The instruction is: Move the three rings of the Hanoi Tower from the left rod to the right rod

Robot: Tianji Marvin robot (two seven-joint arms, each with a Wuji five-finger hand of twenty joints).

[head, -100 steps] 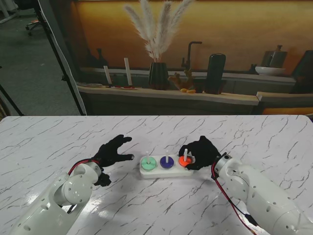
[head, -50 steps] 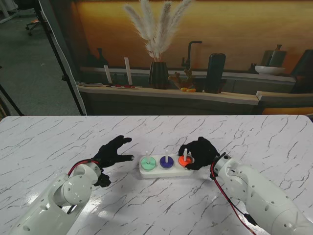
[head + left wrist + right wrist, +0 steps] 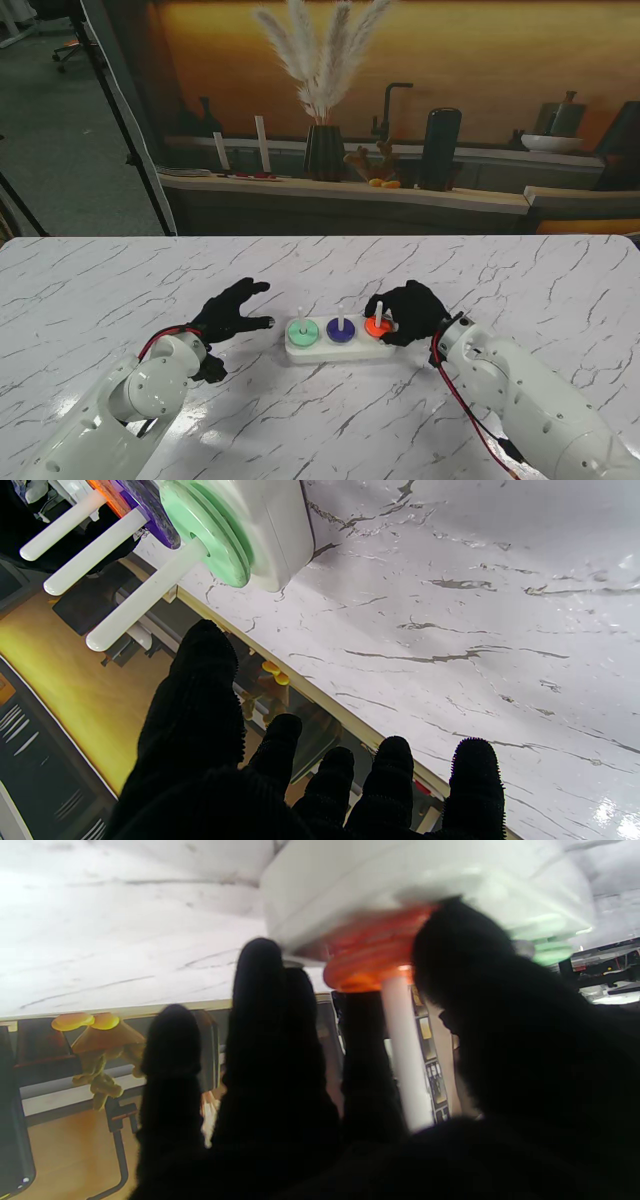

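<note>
Orange ring [image 3: 377, 326] low on right rod [image 3: 378, 321]

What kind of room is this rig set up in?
Probably a demo or lab space staged as a kitchen: a marble-look table before a printed backdrop showing a tap and a vase of pampas grass.

No text, label, brand, number or sign can be read in any of the views. The backdrop behind the table shows only pictured objects, and the small panels glimpsed past the fingers in the right wrist view are too blurred to make out any writing.
</note>
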